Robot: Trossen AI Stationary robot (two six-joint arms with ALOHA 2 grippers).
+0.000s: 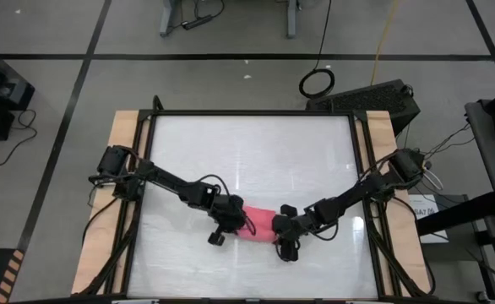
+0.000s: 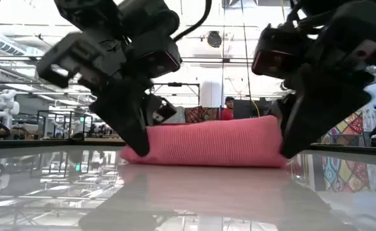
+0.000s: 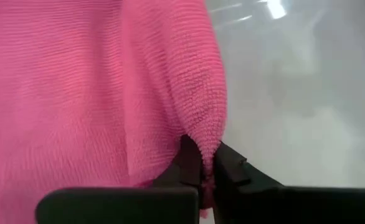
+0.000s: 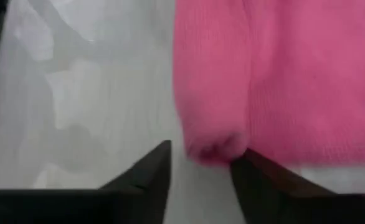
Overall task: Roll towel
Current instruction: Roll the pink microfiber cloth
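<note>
The pink-red towel (image 1: 262, 222) lies on the white table (image 1: 247, 152) as a short, thick roll, its length running left to right; it also shows in the low view (image 2: 207, 142). My left gripper (image 1: 241, 223) is at the roll's left end, shut on the cloth (image 3: 206, 169). My right gripper (image 1: 283, 233) is at the roll's right end, open (image 4: 201, 180). Its two fingers stand on either side of the roll's rounded end (image 4: 215, 144). I cannot tell whether they touch it. My left gripper pinches a bulging fold of the towel (image 3: 206, 140) at the roll's left end between its two fingers. In the low view the fingers (image 2: 135, 138) slant down onto that end from above. The roll rests on the table.
The table's black frame (image 1: 252, 113) and wooden side strips (image 1: 116, 169) border the white surface. Bare table lies on the far side of the towel and toward the near edge. Room furniture and a person (image 2: 227, 109) show far behind the table.
</note>
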